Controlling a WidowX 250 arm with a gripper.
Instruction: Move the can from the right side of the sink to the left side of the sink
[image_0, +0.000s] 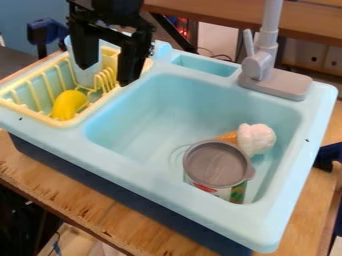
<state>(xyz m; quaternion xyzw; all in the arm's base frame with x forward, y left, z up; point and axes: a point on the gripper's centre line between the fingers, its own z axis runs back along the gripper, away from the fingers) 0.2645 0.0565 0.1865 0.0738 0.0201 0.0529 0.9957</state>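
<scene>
The black gripper (105, 75) hangs at the upper left over the yellow drying rack (43, 118), its fingers spread apart. Behind it, a pale blue cup-like thing (88, 75) stands in the rack, partly hidden by one finger. A yellow rounded object (68, 104) lies in the rack's near part, below the gripper. In the light blue sink, a can (237, 193) with a grey round top (215, 162) is near the front right. Beside it lies a toy ice cream cone with a white scoop (256, 138); its orange cone (228, 137) is partly behind the grey top.
A grey faucet (259, 65) rises from the sink's back right corner. The sink's light blue rim (167, 192) surrounds the basin, and the unit rests on a wooden table (80, 200). A small recessed tray (206, 65) is set into the back rim.
</scene>
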